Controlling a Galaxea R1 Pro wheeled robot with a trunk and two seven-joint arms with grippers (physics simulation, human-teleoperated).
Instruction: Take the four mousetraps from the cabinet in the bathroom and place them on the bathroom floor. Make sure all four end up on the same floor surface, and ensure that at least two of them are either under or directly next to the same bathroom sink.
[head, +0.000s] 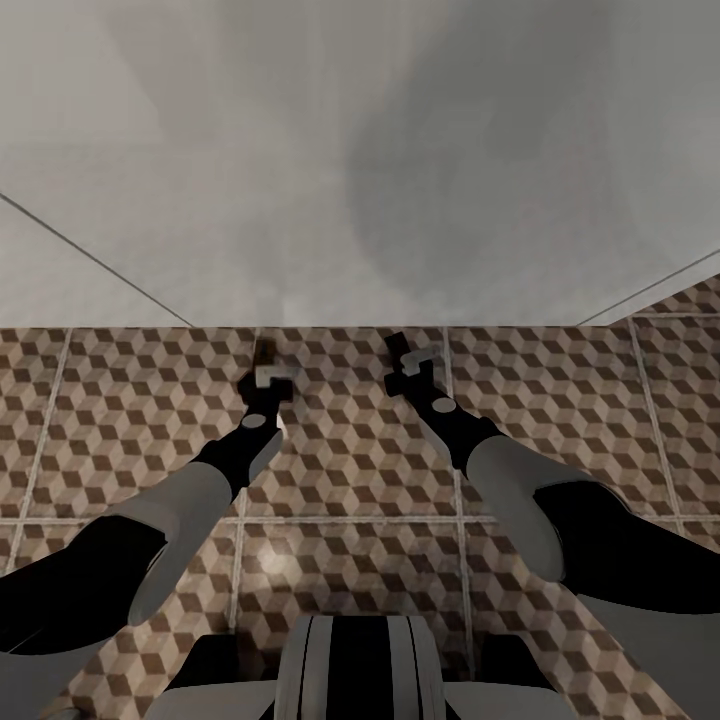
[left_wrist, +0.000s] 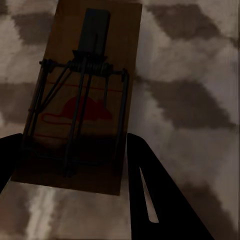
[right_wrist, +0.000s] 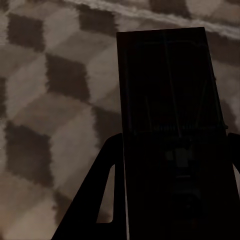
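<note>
Left claw clamps mousetrap | right claw grips dark mousetrap | both above bathroom floor

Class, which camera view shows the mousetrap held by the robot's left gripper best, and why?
The left wrist view: the mousetrap is close and lit, showing brown board, wire spring and red mark between the left gripper fingers. The head view shows it as a tiny brown speck at the gripper tip. The right wrist view shows another, darker trap.

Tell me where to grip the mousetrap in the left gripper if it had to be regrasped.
Probably the mousetrap's long board edges at the bare end, where the left gripper pinches now, coming along its length: it is flat and narrow, with wire parts over the middle.
</note>
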